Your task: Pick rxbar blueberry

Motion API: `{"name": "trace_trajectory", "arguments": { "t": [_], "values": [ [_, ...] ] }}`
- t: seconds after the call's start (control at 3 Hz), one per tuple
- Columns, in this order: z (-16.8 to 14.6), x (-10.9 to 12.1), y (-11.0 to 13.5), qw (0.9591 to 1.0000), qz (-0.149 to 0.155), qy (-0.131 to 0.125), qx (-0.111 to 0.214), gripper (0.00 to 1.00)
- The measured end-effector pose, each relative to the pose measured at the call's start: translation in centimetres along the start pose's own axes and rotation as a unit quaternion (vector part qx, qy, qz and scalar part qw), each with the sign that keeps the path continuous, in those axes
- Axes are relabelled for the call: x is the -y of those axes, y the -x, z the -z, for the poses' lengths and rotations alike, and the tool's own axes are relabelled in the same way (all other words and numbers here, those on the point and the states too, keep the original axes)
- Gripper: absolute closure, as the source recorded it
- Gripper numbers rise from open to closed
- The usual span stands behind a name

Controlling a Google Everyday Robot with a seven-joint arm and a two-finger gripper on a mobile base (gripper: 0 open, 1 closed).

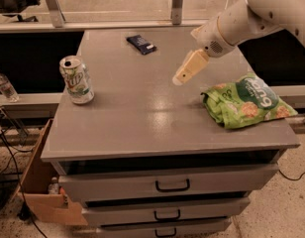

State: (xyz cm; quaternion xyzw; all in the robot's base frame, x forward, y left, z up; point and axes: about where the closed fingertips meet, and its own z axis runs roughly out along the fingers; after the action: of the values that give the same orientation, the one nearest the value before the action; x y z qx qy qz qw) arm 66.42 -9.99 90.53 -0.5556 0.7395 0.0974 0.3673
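The rxbar blueberry [141, 44] is a small flat dark navy bar lying near the far edge of the grey cabinet top [137, 118]. My gripper [184, 73] hangs above the cabinet top, right of centre, at the end of the white arm [251, 14] that comes in from the upper right. It is to the right of the bar and nearer the front, well apart from it, and holds nothing that I can see.
A white-green soda can [77, 80] stands upright at the left. A green crinkly snack bag [246, 103] lies at the right edge. Drawers [172, 185] are below the top. A cardboard box [43, 202] sits on the floor at left.
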Motion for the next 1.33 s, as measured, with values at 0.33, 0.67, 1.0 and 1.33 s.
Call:
{"name": "trace_trajectory", "arguments": {
  "t": [0.33, 0.67, 1.0, 1.33],
  "values": [
    [-1.2, 0.1, 0.5, 0.9999, -0.006, -0.001, 0.013, 0.0],
    [-3.9, 1.1, 1.8, 0.9984, -0.033, -0.011, 0.045, 0.0],
    [-7.3, 3.3, 3.2, 0.9931, -0.073, -0.033, 0.086, 0.0],
    [-10.5, 6.3, 4.4, 0.9844, -0.108, -0.058, 0.126, 0.0]
  ]
}}
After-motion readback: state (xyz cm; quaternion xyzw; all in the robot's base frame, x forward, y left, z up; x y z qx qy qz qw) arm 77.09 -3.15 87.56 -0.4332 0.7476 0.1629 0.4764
